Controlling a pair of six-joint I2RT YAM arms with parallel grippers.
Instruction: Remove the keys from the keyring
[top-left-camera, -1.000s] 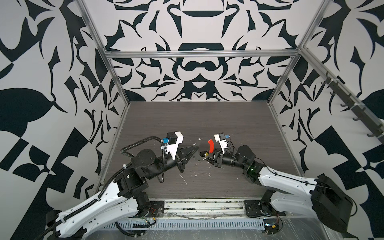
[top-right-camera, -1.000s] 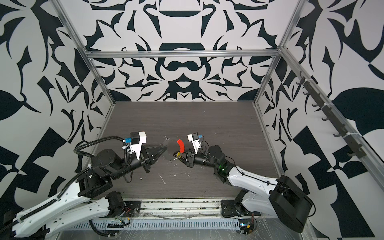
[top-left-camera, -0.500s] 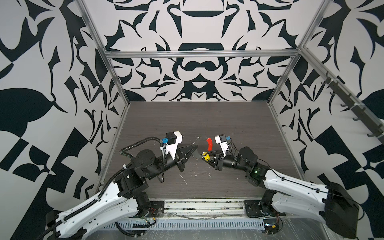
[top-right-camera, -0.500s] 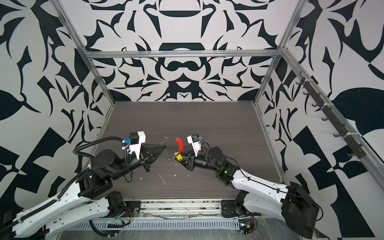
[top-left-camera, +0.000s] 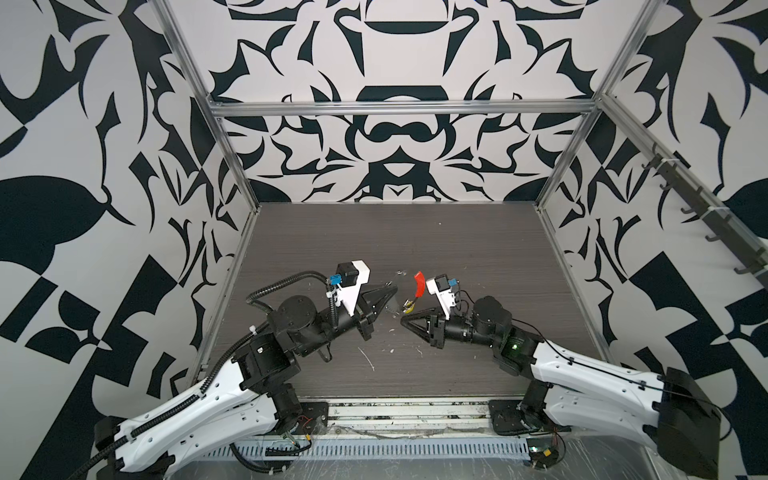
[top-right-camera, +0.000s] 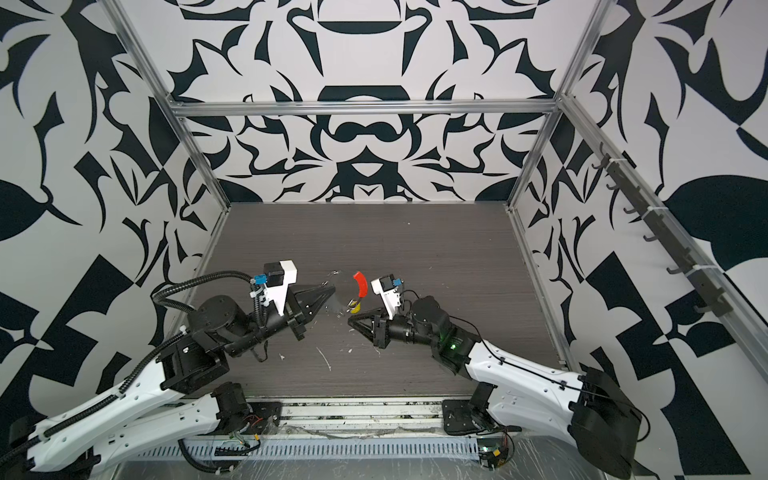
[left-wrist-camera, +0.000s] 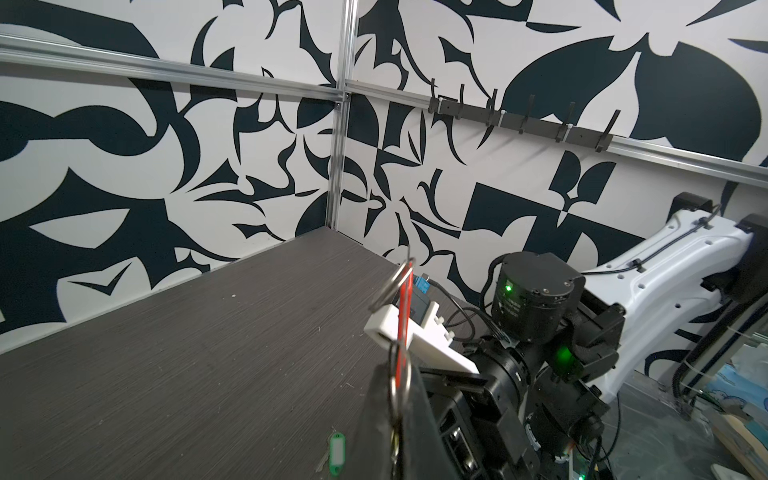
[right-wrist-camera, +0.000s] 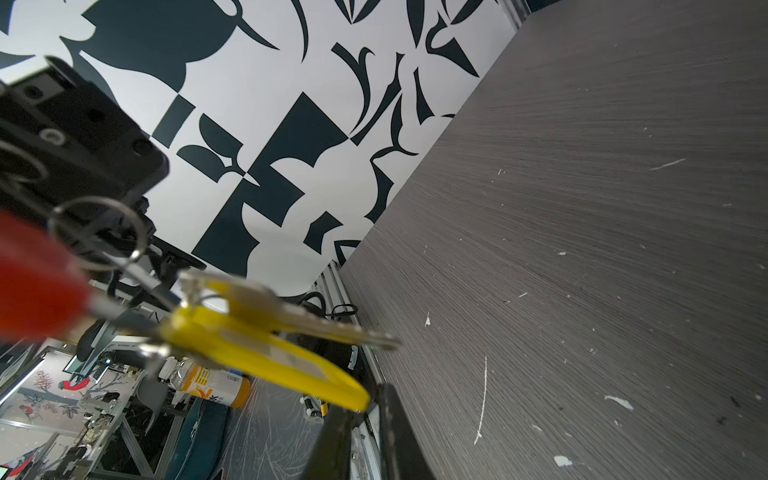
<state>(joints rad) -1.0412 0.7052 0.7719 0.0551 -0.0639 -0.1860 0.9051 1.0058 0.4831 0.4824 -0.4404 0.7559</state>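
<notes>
My left gripper (top-left-camera: 392, 286) is shut on the keyring's thin wire, holding the loop above the dark table; in the left wrist view the ring (left-wrist-camera: 401, 374) runs between its fingers. The keyring's red sleeve (top-left-camera: 419, 283) (top-right-camera: 360, 284) (right-wrist-camera: 37, 282) arcs up between the two grippers. A silvery key (right-wrist-camera: 311, 322) with a yellow tag (right-wrist-camera: 266, 357) (top-left-camera: 409, 306) hangs from the ring. My right gripper (top-left-camera: 404, 322) (right-wrist-camera: 368, 409) sits just below it, jaws nearly together, just clear of the tag's end. The green-tagged key (left-wrist-camera: 336, 451) lies loose on the table below the grippers.
White paint flecks (top-left-camera: 368, 359) are scattered on the table (top-left-camera: 415, 241) in front of the grippers. Patterned walls close in three sides, with a row of dark hooks (top-left-camera: 706, 216) on the right wall. An orange bottle (right-wrist-camera: 212, 386) lies outside the cell.
The right gripper has closed a little and shifted slightly toward the front; the yellow tag, over its fingers a second ago, now shows above its tips. The left gripper has stayed still.
</notes>
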